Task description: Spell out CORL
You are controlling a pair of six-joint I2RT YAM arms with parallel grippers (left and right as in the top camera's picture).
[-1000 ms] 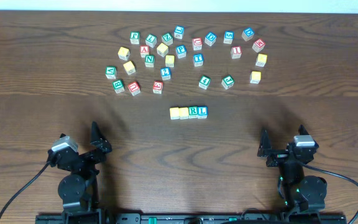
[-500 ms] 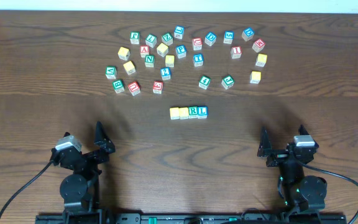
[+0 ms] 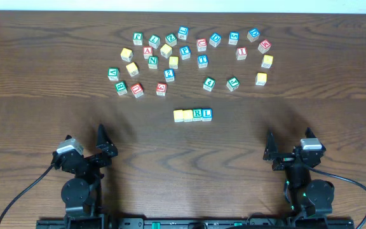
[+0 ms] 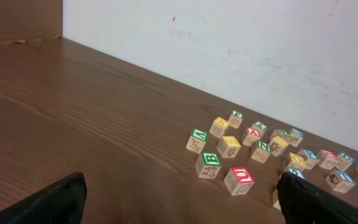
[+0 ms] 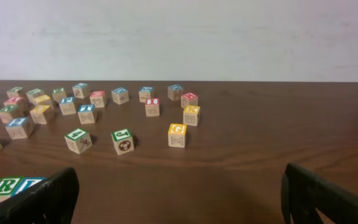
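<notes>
presently, we record:

- overhead: the table (image 3: 37,70) is dark wood. the row of four blocks (image 3: 193,114) lies at its middle, block touching block side by side, well apart from both arms.
- overhead: reading that row from left to right, we find two yellow-topped pieces with letters too small to tell. after them come the green r block (image 3: 197,114) and the blue l block (image 3: 207,114).
- overhead: the loose blocks (image 3: 170,51) lie scattered in a band beyond the row, toward the far edge.
- overhead: the left gripper (image 3: 84,141) and the right gripper (image 3: 289,145) sit near the front edge, one at each side. both are over bare wood and touch no block.
- left wrist: the left fingers (image 4: 58,199) stand in the two lower corners, jaws spread wide with nothing between them. loose blocks lie ahead to the right, before a white wall (image 4: 229,56). nearest among them are a green b block (image 4: 209,165) and a red-topped block (image 4: 239,180).
- right wrist: the right fingers (image 5: 42,199) likewise fill the lower corners, jaws wide and holding nothing. the row shows at the lower left edge, just beside the finger on that side, with yellow, green and blue tops. loose blocks spread across the middle distance, a lone yellow block (image 5: 177,135) nearest the centre.
</notes>
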